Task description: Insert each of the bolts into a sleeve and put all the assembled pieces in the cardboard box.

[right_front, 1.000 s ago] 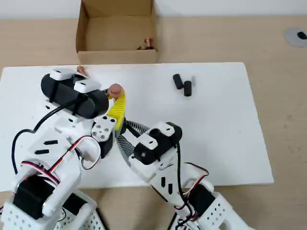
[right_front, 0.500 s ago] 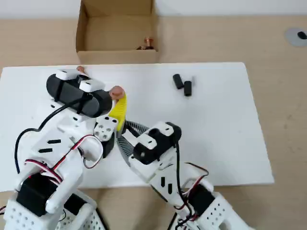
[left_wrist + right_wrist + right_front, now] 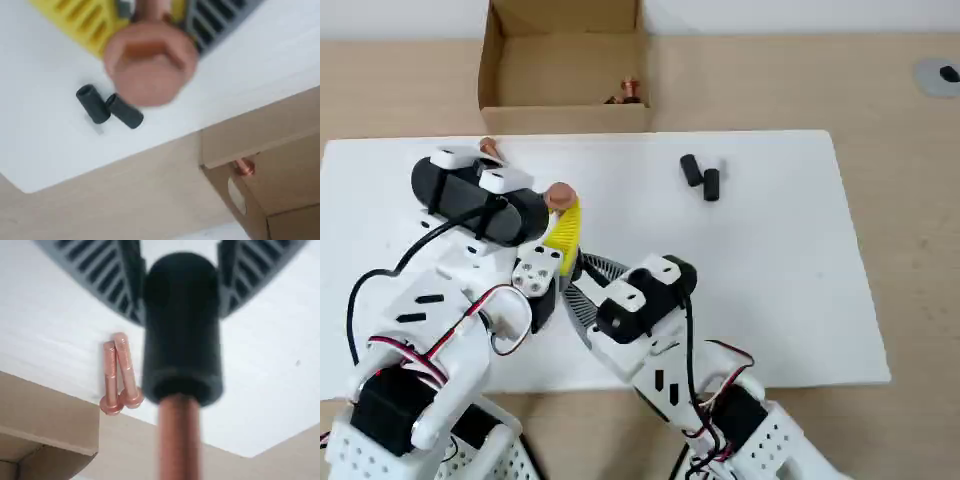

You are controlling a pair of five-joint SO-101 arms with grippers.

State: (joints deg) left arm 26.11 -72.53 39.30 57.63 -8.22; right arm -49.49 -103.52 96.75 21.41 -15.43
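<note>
Nearest, both arms lean in from the near edge of the wooden table [image 3: 920,250] over the white mat [image 3: 790,300], the left arm to the left and the right arm beside it toward the middle. The right gripper [image 3: 181,310] has its grey ribbed fingers closed on a black sleeve [image 3: 182,330], one finger on each side; the sleeve's open end points away from the wrist. The copper shank of the bolt [image 3: 177,440] meets that open end, though how deep it sits inside cannot be told. The left gripper [image 3: 150,20], with one yellow finger and one grey, is clamped on that bolt by its shank; the flanged head stands out past the fingertips. In the high view the head sits at the tip of the yellow finger, and the two grippers come together over the left half of the mat. Farther out, two spare bolts [image 3: 122,365] lie side by side and touching near the mat's far edge, heads toward that edge; from above they are partly hidden behind the left arm's black wrist. Two loose sleeves [image 3: 711,184] lie close together on the far part of the mat, right of centre and well apart from both grippers. Beyond the mat stands the open cardboard box [image 3: 565,118] on the bare wood, just past the far edge. Inside it a copper piece [image 3: 630,90] rests against the near wall by the right corner; whether it wears a sleeve cannot be told. Farthest, a grey disc [image 3: 938,75] is set in the table's far right corner.
</note>
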